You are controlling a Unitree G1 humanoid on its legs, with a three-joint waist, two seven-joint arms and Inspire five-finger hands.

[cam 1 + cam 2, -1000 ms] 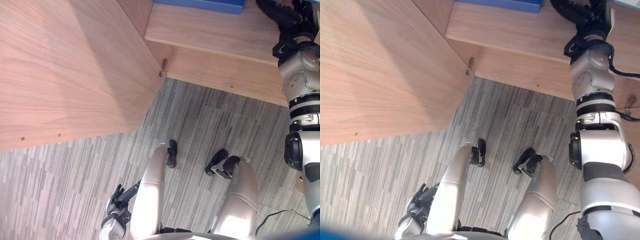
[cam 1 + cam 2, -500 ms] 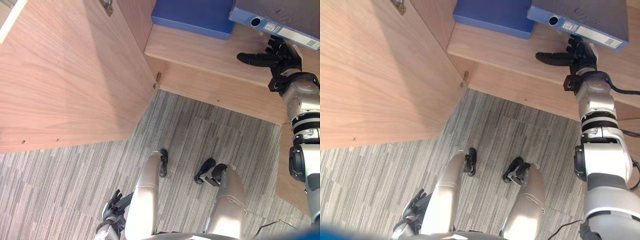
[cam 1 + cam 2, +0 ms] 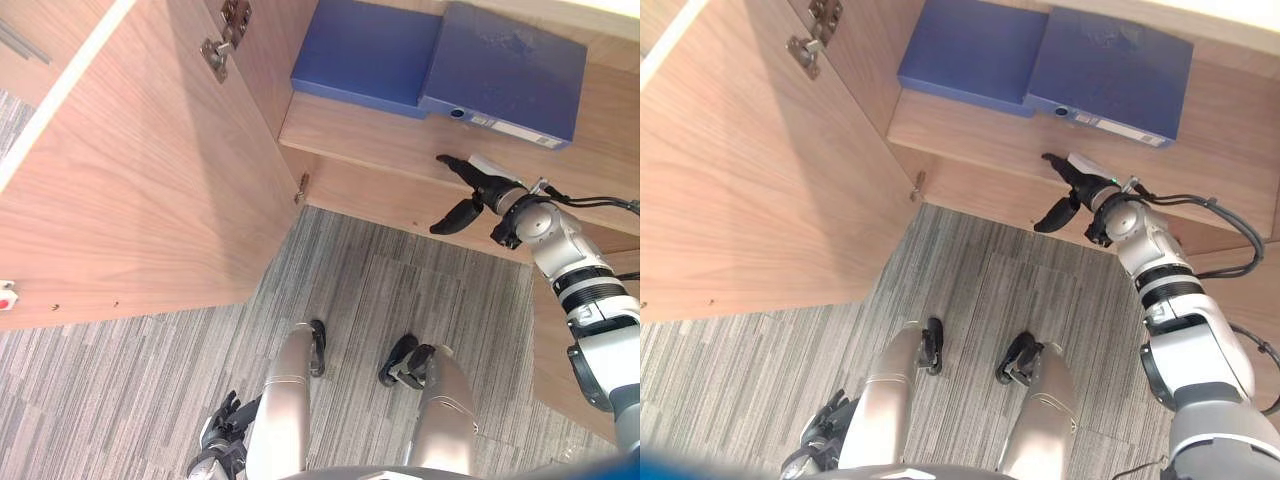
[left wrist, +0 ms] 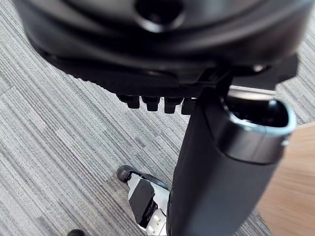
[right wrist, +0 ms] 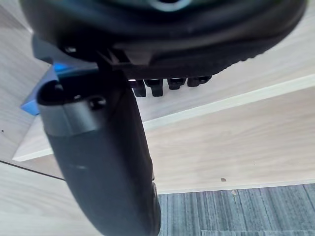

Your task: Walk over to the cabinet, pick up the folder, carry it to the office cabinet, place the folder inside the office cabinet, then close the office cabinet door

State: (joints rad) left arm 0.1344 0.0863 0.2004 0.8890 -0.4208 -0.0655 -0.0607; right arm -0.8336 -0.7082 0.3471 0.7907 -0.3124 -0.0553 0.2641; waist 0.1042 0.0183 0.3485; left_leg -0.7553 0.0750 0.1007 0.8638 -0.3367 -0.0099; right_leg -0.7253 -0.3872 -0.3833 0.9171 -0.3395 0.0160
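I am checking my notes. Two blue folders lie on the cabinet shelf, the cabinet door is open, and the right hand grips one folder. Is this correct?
One thing is wrong: the right hand grips nothing. The left eye view shows it open before the shelf edge, apart from the left folder and the right folder. The cabinet door is open.

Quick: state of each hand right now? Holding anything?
Left hand: open, fingers relaxed, holding nothing, hanging low.
Right hand: open, fingers straight, holding nothing, raised in front of the shelf edge below the blue folder.
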